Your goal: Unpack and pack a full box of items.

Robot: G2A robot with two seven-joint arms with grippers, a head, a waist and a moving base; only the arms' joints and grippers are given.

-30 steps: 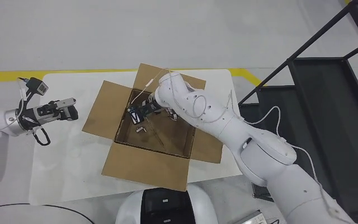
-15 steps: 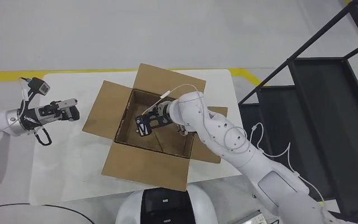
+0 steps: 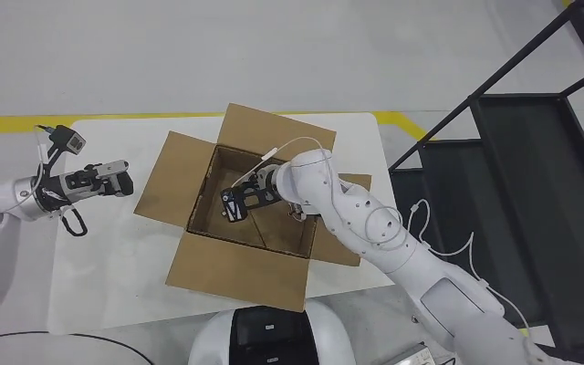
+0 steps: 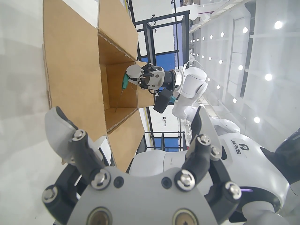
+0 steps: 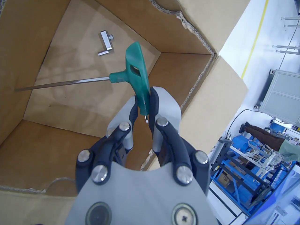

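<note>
Firmly, right pincer (image 5: 143, 100) grips green T-handle hex key (image 5: 134, 54) over box (image 5: 199, 12).

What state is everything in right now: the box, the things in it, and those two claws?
cardboard box: open, flaps folded outward.
green T-handle hex key: pinched by its handle, shaft pointing into the box.
small metal part: lying loose on the box floor.
right gripper: shut on the hex key's handle, above the box.
left gripper: open, empty, off to the side of the box.
</note>
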